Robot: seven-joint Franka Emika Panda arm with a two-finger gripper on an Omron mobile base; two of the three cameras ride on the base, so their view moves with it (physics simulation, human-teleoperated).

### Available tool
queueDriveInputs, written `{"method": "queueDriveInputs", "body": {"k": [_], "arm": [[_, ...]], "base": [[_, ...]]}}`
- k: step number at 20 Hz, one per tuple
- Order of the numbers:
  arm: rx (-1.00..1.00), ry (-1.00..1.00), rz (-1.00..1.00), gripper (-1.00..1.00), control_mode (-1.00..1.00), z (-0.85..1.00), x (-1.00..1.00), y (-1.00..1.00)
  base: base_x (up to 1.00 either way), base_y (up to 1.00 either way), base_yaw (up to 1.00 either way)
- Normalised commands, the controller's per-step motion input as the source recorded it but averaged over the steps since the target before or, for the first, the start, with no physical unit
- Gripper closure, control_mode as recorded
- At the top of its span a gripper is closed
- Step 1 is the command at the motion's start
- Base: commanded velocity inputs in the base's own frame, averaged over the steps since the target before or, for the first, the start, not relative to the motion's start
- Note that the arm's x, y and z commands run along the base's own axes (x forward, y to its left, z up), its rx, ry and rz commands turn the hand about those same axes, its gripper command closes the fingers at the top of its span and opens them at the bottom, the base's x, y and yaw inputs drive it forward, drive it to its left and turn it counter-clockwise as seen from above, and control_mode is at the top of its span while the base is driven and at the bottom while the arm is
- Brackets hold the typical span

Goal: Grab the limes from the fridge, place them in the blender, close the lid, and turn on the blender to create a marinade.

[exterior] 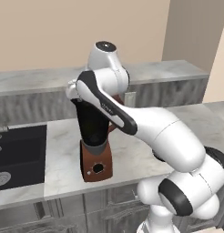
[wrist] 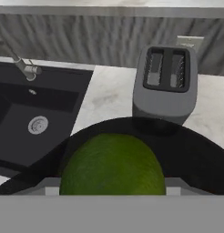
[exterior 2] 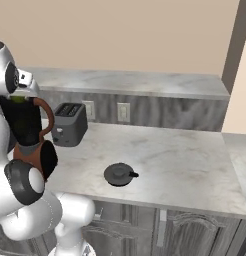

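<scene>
Pale marble counter runs under a beige wall, with a black sink and its faucet off to one side and a grey toaster beside the blender. We see the blender's dark jug standing on its reddish-brown base with the round knob facing us, and our arm is folded over it so that the end effector hangs right above the open jug mouth.

In the hand view a lime fills the space between the fingertips, with the jug's black rim curving behind it; a sliver of green also shows at the top of the jug in the right base view. The jaws stand wide around the fruit, but we cannot tell whether they grip it or have let go.

The lid lies flat on the counter, well apart from the blender, past the toaster.

We judge that we are at the step of dropping a lime into the jug. Next, if the lime is clear, we would lift straight up without catching the rim, then either fetch what remains or go for the lid.
</scene>
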Motion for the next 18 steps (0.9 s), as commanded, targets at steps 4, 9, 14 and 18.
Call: {"method": "queueDriveInputs", "body": {"k": [4,9,14,18], "arm": [[0.0,0.15,0.0,1.0,-1.0,-0.69,-0.21,-0.15],[0.0,0.15,0.0,1.0,-1.0,-0.68,-0.19,-0.05],[0.0,0.02,0.0,1.0,-1.0,-0.58,-0.72,-0.14],[0.0,0.0,0.0,-1.0,-1.0,-0.62,-0.67,-0.1]], "base": [[0.0,0.0,0.0],[0.0,0.0,0.0],[0.0,0.0,0.0],[0.0,0.0,0.0]]}}
